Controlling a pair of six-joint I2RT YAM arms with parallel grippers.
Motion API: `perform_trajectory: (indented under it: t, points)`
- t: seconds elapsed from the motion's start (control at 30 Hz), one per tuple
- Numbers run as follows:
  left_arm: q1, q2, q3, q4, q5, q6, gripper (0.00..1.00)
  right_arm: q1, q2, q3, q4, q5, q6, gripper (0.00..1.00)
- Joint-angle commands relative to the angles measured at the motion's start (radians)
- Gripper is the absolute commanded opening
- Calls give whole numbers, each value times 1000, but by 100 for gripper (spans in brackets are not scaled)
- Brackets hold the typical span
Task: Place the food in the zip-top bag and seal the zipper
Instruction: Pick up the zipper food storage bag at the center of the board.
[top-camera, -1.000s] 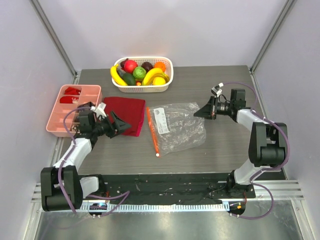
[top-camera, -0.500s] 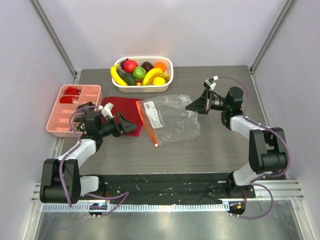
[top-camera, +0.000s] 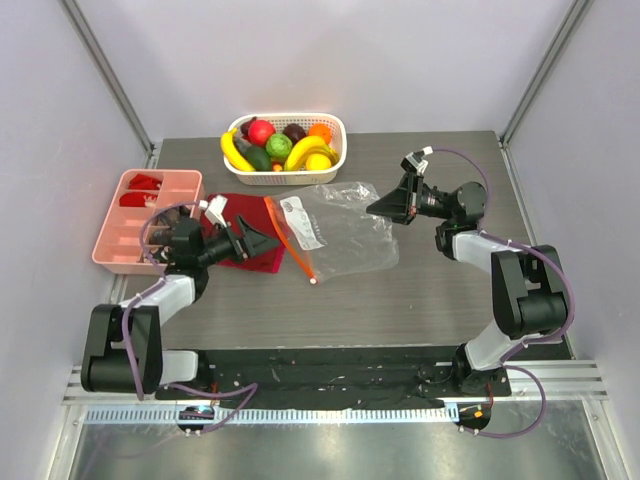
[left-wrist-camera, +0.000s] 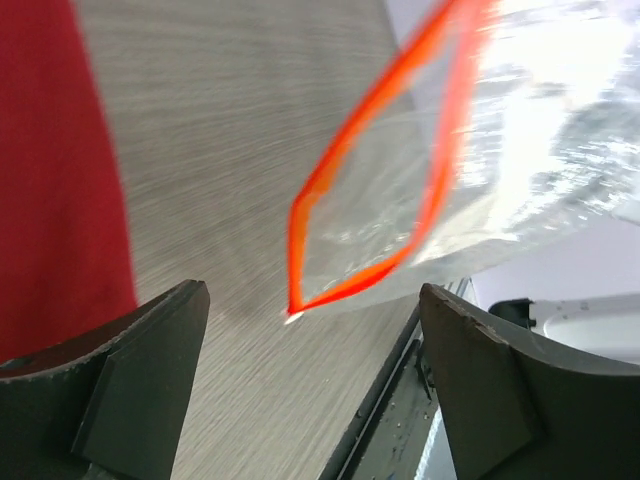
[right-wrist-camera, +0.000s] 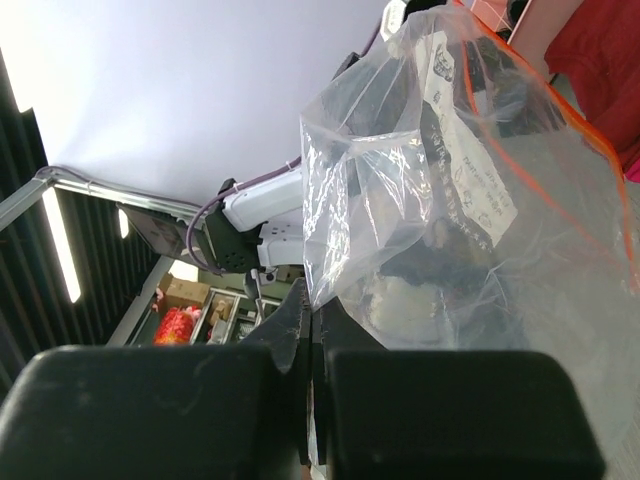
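Observation:
The clear zip-top bag (top-camera: 335, 228) is lifted by its right corner, its orange-red zipper (top-camera: 287, 240) hanging toward the left with a small white tip near the table. My right gripper (top-camera: 378, 207) is shut on the bag's corner; in the right wrist view the bag (right-wrist-camera: 470, 220) spreads out from the closed jaws. My left gripper (top-camera: 268, 241) is open and empty over the red cloth, just left of the zipper. In the left wrist view the zipper (left-wrist-camera: 350, 200) gapes open ahead of the fingers. The food (top-camera: 280, 146) lies in the white basket at the back.
The white slotted basket (top-camera: 334, 160) stands at the table's back. A folded dark red cloth (top-camera: 248, 220) lies under my left gripper. A pink divided tray (top-camera: 115, 235) sits at the left edge.
My right gripper has lifted the bag and carried it left and back. The zipper edge swung toward my left gripper, which reached a little to the right over the cloth.

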Motion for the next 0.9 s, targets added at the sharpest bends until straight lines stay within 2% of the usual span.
perform_trajectory:
  t: [0.0,0.17,0.4,0.5,0.6,0.63,0.7,0.73,0.8,0.83,0.87]
  points:
    - [-4,-131,11,153,94,8,92,9,-32,2,76,-16,13,1]
    - [-5,-237,52,9,78,175,96,40,-37,2,145,-41,48,1]
    - [-4,-195,94,12,29,187,96,79,-47,4,207,-71,88,1]
    - [-5,-187,100,14,29,178,93,89,-56,1,213,-80,88,1]
    - [-5,-178,111,24,86,142,67,90,-52,2,210,-79,76,1]
    - [-5,-178,114,26,103,107,55,90,-46,10,204,-77,71,1]
    - [-5,-188,117,26,144,73,44,92,-11,26,197,-79,63,1]
    - [-5,-194,118,12,152,54,31,90,6,52,199,-79,65,1]
    - [-5,-208,137,-38,163,49,18,89,66,111,205,-77,68,1]
    - [-5,-225,143,-102,158,46,4,87,92,135,205,-77,71,10]
    - [-4,-234,151,-144,146,43,0,83,135,161,204,-76,71,20]
